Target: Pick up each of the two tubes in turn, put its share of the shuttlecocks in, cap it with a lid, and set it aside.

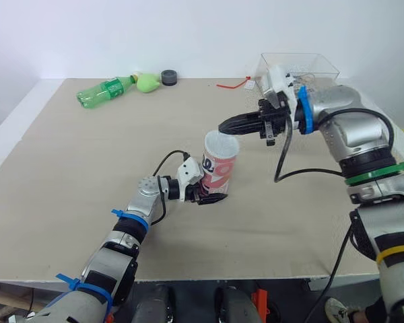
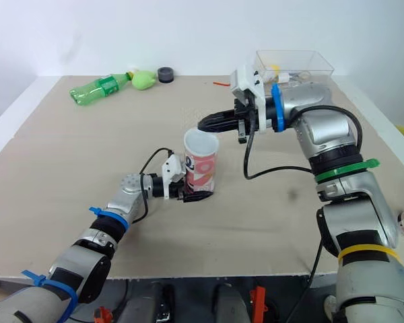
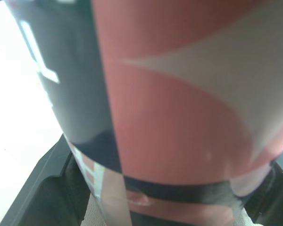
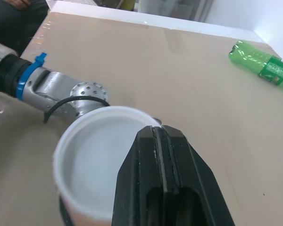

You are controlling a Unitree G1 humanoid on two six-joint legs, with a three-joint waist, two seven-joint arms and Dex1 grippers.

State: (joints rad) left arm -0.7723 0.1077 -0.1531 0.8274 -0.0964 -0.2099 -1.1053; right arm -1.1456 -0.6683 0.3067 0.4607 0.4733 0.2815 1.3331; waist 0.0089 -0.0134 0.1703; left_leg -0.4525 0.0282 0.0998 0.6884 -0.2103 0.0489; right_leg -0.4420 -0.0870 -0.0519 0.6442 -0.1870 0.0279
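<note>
Left gripper [image 1: 214, 198] is clamped on the tube [image 1: 219, 165], low on its body near the base. In your left wrist view the black fingers [image 3: 33, 188] sit on either side of the red, white and dark wall. The tube stands upright on the table [image 1: 67, 175], close to centre. Taking the far edge as 12 o'clock, the left arm reaches it from about 8 o'clock.

Right gripper [image 1: 223, 126] has its fingers pressed together with nothing between them. It comes in from the tube's 2 o'clock side, with the tip right at the tube's top rim. In your right wrist view the tip overlaps that white rim. I can't tell whether it is touching, or whether the pale surface inside the rim is a lid or the open mouth.

Rest of the table, well apart from the tube:
- green bottle [image 1: 104, 92] lying on its side at 11 o'clock
- small green object [image 1: 147, 83] just beside the bottle's neck
- dark round piece [image 1: 168, 77] next to that, near 12 o'clock
- thin red strip [image 1: 232, 85] at about 12:30
- clear plastic box [image 1: 299, 67] at 1 o'clock, behind the right arm
</note>
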